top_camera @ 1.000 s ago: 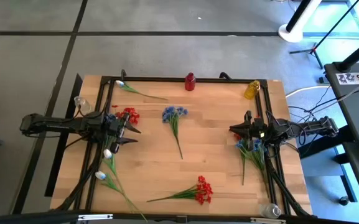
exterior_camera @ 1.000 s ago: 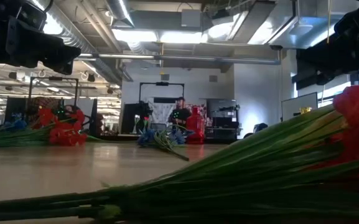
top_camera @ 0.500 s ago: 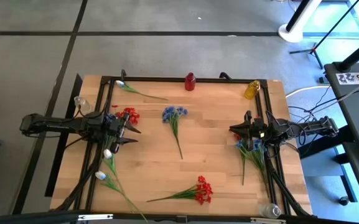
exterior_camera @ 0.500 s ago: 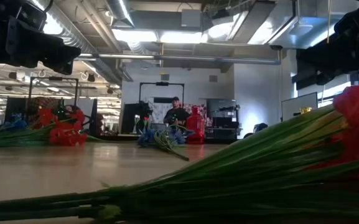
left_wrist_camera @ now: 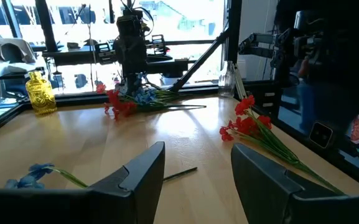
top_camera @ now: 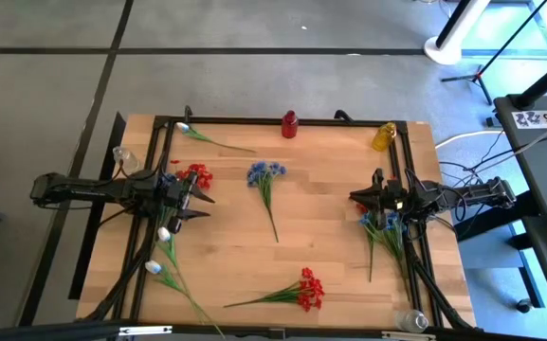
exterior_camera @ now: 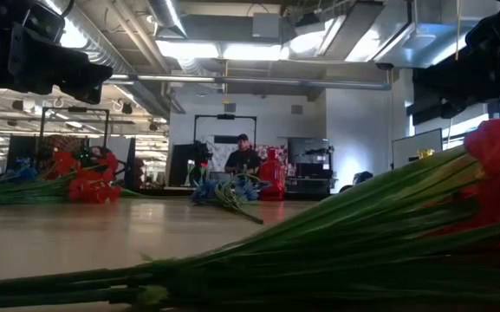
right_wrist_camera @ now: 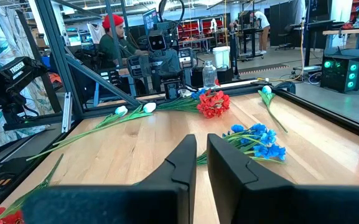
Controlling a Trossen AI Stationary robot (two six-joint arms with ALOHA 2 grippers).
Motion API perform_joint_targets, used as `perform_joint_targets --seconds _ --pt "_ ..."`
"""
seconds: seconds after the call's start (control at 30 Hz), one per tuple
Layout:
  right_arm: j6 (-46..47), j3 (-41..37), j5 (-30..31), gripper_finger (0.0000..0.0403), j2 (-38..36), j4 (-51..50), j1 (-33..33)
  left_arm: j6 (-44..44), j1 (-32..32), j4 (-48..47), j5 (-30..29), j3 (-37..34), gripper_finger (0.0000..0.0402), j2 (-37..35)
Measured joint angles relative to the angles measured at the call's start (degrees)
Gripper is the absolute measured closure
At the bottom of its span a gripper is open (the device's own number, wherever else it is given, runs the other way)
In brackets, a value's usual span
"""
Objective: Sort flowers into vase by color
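Note:
Several flower sprays lie flat on the wooden table. A blue spray [top_camera: 265, 173] [right_wrist_camera: 260, 138] lies in the middle, a red one [top_camera: 195, 175] [right_wrist_camera: 213, 102] next to my left arm, and another red one [top_camera: 306, 289] [left_wrist_camera: 247, 124] by the near edge. A blue bunch [top_camera: 384, 227] [left_wrist_camera: 129, 102] lies under my right arm. White sprays [top_camera: 183, 127] [top_camera: 164, 234] lie on the left side. My left gripper [top_camera: 207, 206] [left_wrist_camera: 195, 149] hovers open, between the red spray and the white ones. My right gripper [top_camera: 352, 197] [right_wrist_camera: 201, 140] hovers shut, right of the blue spray in the middle.
A red vase [top_camera: 290, 124] and a yellow vase [top_camera: 383, 136] [left_wrist_camera: 40, 93] stand at the far edge. Clear bottles stand at the left edge [top_camera: 124, 158] and the near right corner [top_camera: 410, 320]. A dark frame rail [top_camera: 254, 120] borders the table. People sit in the room behind.

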Motion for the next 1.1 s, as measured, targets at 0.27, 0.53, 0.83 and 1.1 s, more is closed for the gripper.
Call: perform_joint_targets --seconds 0.27,0.53,0.83,1.1 --pt "13.59 0.06 1.93 0.0363 0.2 10.26 -0.01 0.0 -0.02 0.0 0.0 0.01 0.0221 0.0" --pt "16.45 4.46 -7.82 0.0363 14.76 1.83 0.02 -0.01 0.0 0.0 -0.01 0.01 0.0221 -0.01" --pt "41.6 14.31 2.08 0.0363 42.17 6.13 0.01 0.0 0.0 -0.02 0.0 0.01 0.0221 -0.01" --pt "52.72 23.11 -0.45 0.0363 53.79 7.81 -0.33 -0.01 -0.02 0.02 -0.02 0.01 0.0221 -0.01"
